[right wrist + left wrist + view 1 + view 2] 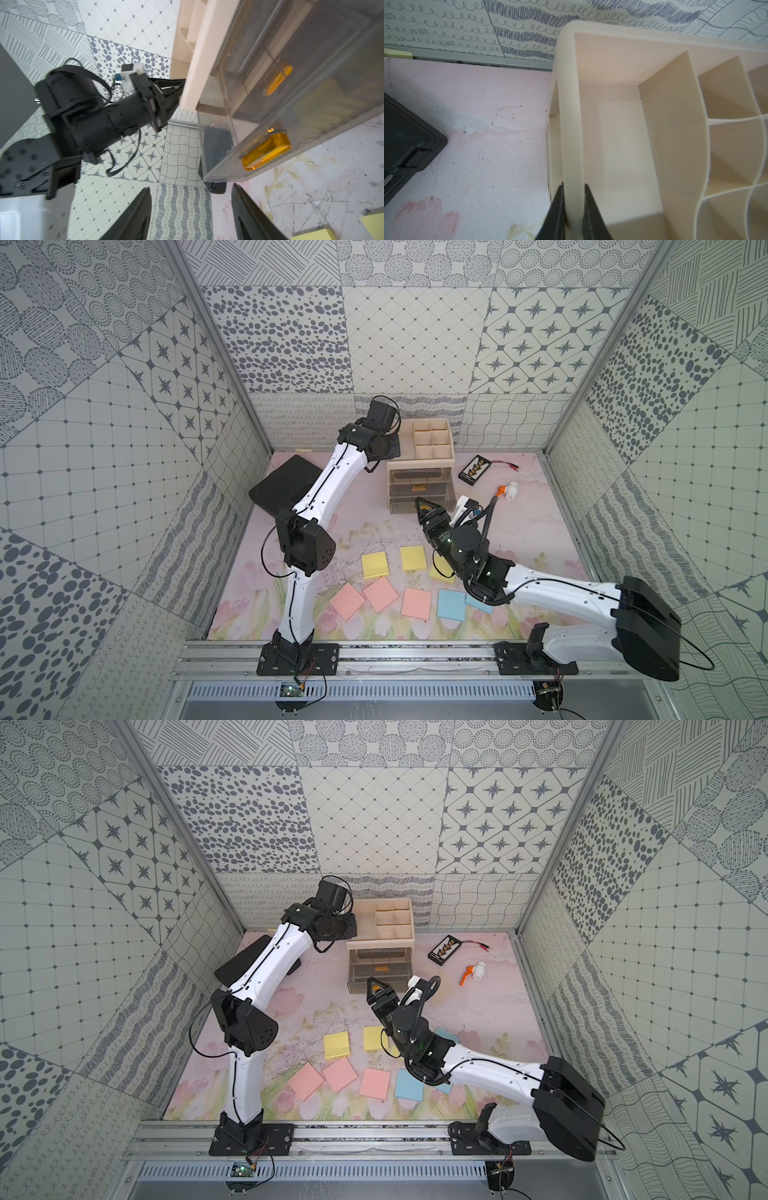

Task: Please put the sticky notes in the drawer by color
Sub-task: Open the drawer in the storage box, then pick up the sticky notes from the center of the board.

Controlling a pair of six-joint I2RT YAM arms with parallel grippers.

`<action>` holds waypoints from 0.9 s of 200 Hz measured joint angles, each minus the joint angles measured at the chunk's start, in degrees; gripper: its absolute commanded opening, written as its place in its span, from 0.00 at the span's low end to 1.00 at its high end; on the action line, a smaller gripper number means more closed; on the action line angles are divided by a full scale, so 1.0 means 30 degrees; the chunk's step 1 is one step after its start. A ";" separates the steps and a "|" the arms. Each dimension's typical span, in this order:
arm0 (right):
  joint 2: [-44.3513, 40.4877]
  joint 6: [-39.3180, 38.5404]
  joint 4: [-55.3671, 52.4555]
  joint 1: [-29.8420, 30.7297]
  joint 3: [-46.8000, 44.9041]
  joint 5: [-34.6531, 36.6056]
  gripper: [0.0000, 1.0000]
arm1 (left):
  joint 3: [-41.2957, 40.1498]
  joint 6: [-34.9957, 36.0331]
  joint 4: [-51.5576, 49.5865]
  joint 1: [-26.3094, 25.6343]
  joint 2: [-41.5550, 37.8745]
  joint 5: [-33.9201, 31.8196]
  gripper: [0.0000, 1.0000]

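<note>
A robot's left gripper (573,188) straddles the side wall of the cream tray (618,145) that tops a small chest of drawers (419,485), with one black finger (556,212) outside the wall and the other inside. The jaws stand narrow, though the close, soft wrist view does not settle whether the pads press the wall or merely flank it. Over the pink floral table (519,531), the right gripper (190,187) faces the chest's front with its jaws spread wide and nothing between them. The smoky grey bottom drawer (311,124) juts from the cream frame just ahead of those open jaws, its gold handle (266,149) a little to one side of them and untouched. The sticky notes (380,593) lie flat on the table behind the right gripper, well apart from both pairs of jaws. The yellow pads (375,566) are nearest it, one of them half hidden under the wrist. The pink pads (416,603) lie in a row farther back, and the blue pads (451,604) lie beside and beneath the right arm, one showing past it in a top view (446,1033). A flat black case (278,489) sits on the outer side of the left jaws, clear of the chest.
</note>
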 measured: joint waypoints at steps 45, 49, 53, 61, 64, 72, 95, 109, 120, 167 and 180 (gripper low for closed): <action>-0.5748 -0.4626 -1.0193 0.0000 0.4830 0.1195 0.67 | -0.0007 -0.0036 -0.0415 0.0015 0.0109 0.0386 0.80; -0.6003 -0.4867 -1.1322 0.0000 0.5384 0.1472 0.67 | -0.0007 -0.0153 -0.0408 0.0036 0.0109 0.0401 0.82; -0.6200 -0.5093 -1.2473 0.0000 0.5894 0.1727 0.67 | -0.0007 -0.0058 -0.0415 0.0036 0.0109 0.0459 0.83; -0.6513 -0.5319 -1.4943 0.0000 0.6834 0.2324 0.67 | -0.0007 -0.0117 -0.0401 0.0051 0.0109 0.0517 0.86; -0.6586 -0.5333 -1.5788 0.0000 0.7140 0.2477 0.68 | 0.0000 -0.0095 -0.0393 0.0058 0.0109 0.0554 0.86; -0.6630 -0.5319 -1.7945 -0.0007 0.7810 0.2958 0.68 | 0.0036 -0.0095 -0.0386 0.0087 0.0109 0.0612 0.88; -0.5741 -0.4328 -2.3999 -0.0015 0.8582 0.3519 0.73 | 0.0466 -0.0117 -0.0386 0.0284 0.0131 0.0896 0.91; -0.4772 -0.3388 -2.6993 -0.0015 0.8444 0.3461 0.80 | 0.0801 -0.0168 -0.0364 0.0488 0.0131 0.1086 0.92; -0.3825 -0.2769 -2.8742 -0.0015 0.8080 0.3220 0.81 | 0.1005 -0.0204 -0.0350 0.0729 0.0124 0.1406 0.92; -0.2718 -0.0532 -3.3121 -0.0015 0.5464 0.1851 0.90 | 0.1217 -0.0539 -0.0299 0.1982 -0.0801 0.2696 0.94; -0.2834 0.0007 -3.3499 -0.0015 0.4714 0.1472 0.92 | 0.1078 -0.0612 -0.0262 0.2302 -0.1413 0.2834 0.94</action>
